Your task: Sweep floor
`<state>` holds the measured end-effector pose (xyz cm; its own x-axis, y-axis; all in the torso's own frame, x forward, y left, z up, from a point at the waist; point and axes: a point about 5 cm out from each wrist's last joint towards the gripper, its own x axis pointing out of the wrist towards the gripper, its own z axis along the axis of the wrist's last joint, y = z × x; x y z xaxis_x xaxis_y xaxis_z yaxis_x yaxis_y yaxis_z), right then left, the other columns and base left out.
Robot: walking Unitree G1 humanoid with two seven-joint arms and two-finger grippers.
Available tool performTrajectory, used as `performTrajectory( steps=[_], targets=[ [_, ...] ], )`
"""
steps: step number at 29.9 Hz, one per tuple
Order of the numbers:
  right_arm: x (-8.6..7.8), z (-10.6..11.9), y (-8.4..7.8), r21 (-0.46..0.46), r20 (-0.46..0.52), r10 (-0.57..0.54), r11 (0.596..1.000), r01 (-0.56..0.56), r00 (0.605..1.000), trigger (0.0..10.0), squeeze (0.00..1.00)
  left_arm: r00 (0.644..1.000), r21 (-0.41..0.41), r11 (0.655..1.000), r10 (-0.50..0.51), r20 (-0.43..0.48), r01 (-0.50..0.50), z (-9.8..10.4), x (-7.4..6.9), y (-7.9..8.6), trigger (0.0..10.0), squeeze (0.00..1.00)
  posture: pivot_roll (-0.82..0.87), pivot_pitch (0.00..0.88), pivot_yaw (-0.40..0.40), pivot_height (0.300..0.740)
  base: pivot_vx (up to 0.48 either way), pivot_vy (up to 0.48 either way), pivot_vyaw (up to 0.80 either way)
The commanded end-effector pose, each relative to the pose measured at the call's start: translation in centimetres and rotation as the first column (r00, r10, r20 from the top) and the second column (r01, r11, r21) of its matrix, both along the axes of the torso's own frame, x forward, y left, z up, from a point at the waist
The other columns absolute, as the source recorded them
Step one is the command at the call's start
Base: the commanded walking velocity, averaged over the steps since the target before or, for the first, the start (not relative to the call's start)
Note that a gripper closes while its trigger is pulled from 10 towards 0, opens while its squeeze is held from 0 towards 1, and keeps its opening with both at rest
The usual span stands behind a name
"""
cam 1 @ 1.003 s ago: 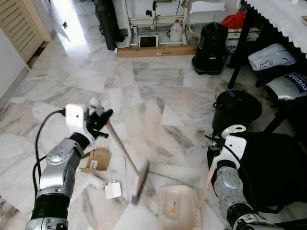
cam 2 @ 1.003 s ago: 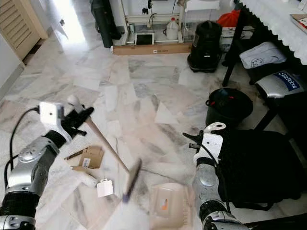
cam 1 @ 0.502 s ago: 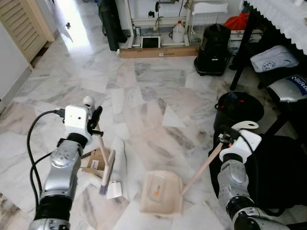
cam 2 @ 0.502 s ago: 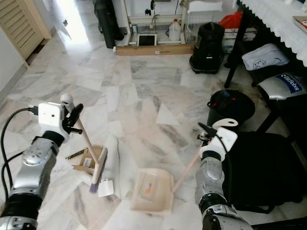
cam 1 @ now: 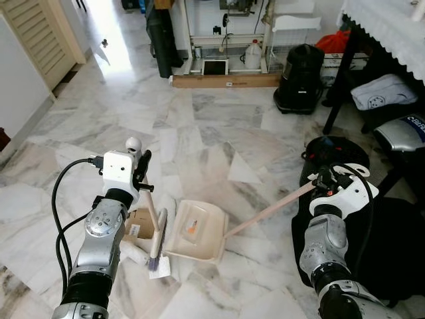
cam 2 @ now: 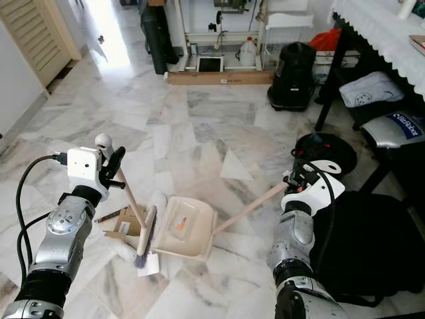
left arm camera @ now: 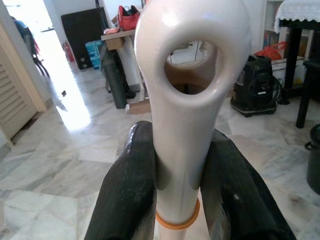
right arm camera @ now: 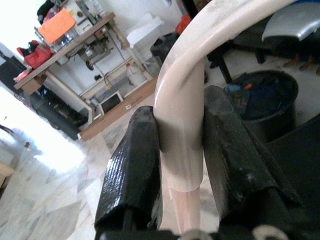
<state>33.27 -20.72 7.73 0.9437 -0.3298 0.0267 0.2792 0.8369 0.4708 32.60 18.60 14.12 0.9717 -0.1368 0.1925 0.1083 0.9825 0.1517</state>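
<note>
At the upper left of the head views I see a louvred door (cam 1: 45,33) beside the bright patch of marble floor (cam 1: 212,126). My left gripper (left arm camera: 175,165) sits at the left of centre, its jaws clamped on the pale top of the broom (cam 1: 154,222), just under the hanging loop, as the left wrist view shows plainly. The broom's wooden handle slants down from there to its head, whose bristles rest on the floor in the lower left part of the frame. Beside the bristles lie a flattened cardboard box (cam 1: 138,222) and a small white piece of litter (cam 1: 161,267), the latter touching the brush tip.

Just right of the broom head is the cream dustpan (cam 1: 194,230), lying flat on the floor with a small orange scrap (cam 1: 191,230) inside it. Its long handle runs up and to the right to my right gripper (right arm camera: 175,145), whose jaws are closed on the curved pale end of that handle.

Further right, a black bin (cam 1: 332,154) stands on the floor near the right arm, and a black bag (cam 1: 392,246) fills the lower right corner. At the upper right are a black vacuum cleaner (cam 1: 301,78) and a table (cam 1: 385,26) with a white lace cloth.
</note>
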Motion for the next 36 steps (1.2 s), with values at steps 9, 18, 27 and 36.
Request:
performTrajectory(
  steps=[9, 18, 27, 36],
  targets=[
    [0.2, 0.5, 0.7, -0.076, 0.016, 0.047, 0.996, -0.046, 0.999, 10.0, 0.00, 0.999, 0.176, 0.984, 0.015, 0.035, -0.020, 0.3, 0.3, 0.4, 10.0, 0.00, 0.07, 0.000, 0.040, 0.740, 0.000, 0.000, 0.00],
    [0.1, 1.0, 0.6, -0.113, 0.044, 0.041, 0.993, -0.035, 0.998, 10.0, 0.00, 0.999, 0.092, 0.996, 0.002, 0.050, -0.007, 0.3, 0.0, -0.3, 10.0, 0.00, 0.07, 0.010, 0.042, 0.740, 0.000, 0.000, 0.00],
    [0.3, 2.2, 0.8, -0.161, 0.108, 0.055, 0.986, -0.037, 0.993, 10.0, 0.00, 0.996, 0.058, 0.997, 0.055, 0.068, -0.059, 0.0, -0.5, 0.0, 10.0, 0.00, 0.06, 0.013, 0.045, 0.740, 0.000, 0.000, 0.00],
    [-0.1, 3.1, 0.0, -0.280, 0.127, 0.073, 0.959, -0.035, 0.989, 10.0, 0.00, 0.994, 0.008, 0.998, 0.064, 0.086, -0.065, 0.1, -0.4, -1.0, 10.0, 0.00, 0.03, 0.000, 0.025, 0.740, 0.000, 0.000, 0.00]
  ],
)
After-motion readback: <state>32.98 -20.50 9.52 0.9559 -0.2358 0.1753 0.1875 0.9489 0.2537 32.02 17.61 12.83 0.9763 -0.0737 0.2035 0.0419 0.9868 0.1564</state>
